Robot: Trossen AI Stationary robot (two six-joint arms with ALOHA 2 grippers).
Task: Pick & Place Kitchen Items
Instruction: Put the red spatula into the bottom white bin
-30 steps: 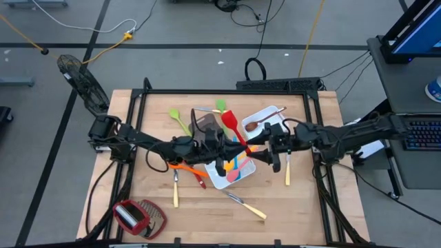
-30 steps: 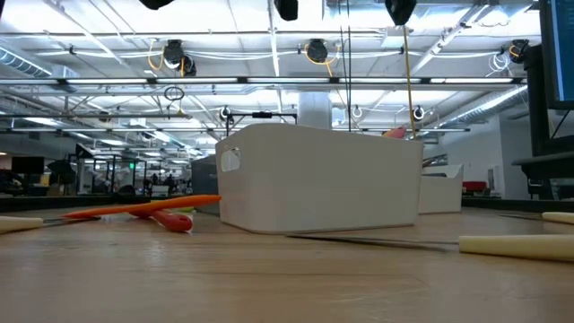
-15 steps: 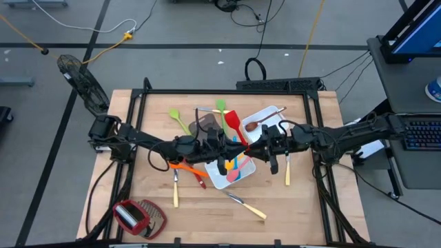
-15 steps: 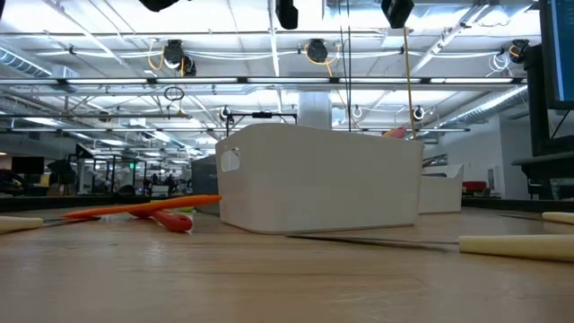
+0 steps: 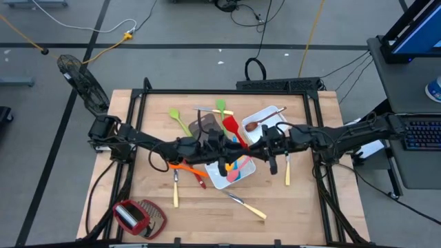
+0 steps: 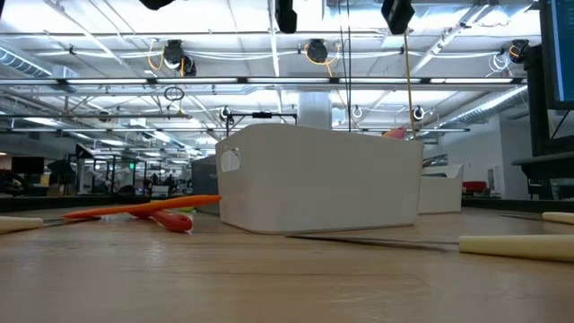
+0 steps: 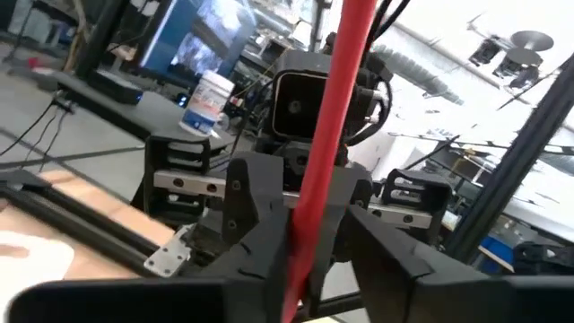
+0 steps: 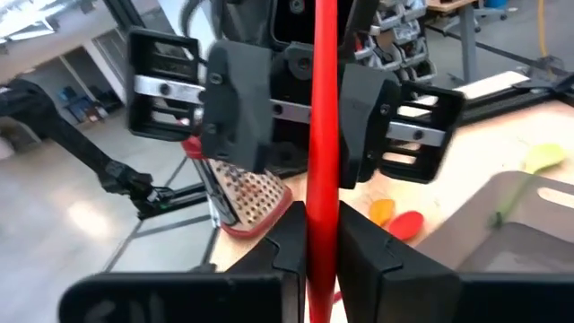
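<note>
Since a second ago the right gripper (image 5: 260,146) has snapped from wide apart to clamped on the handle of the red spatula (image 5: 233,128), while the left gripper (image 5: 222,143), tight on that same handle until now, has begun to part its jaws. Both arms meet nose to nose above the middle of the bench (image 5: 303,200), the spatula standing raised between them, just over the far side of the white tray (image 5: 215,182) and clear of the wood. By the look of it this is a handover at its turning point: the right arm now carries the spatula, and the left looks free to back away. Other utensils lie on the bench around the tray.
</note>
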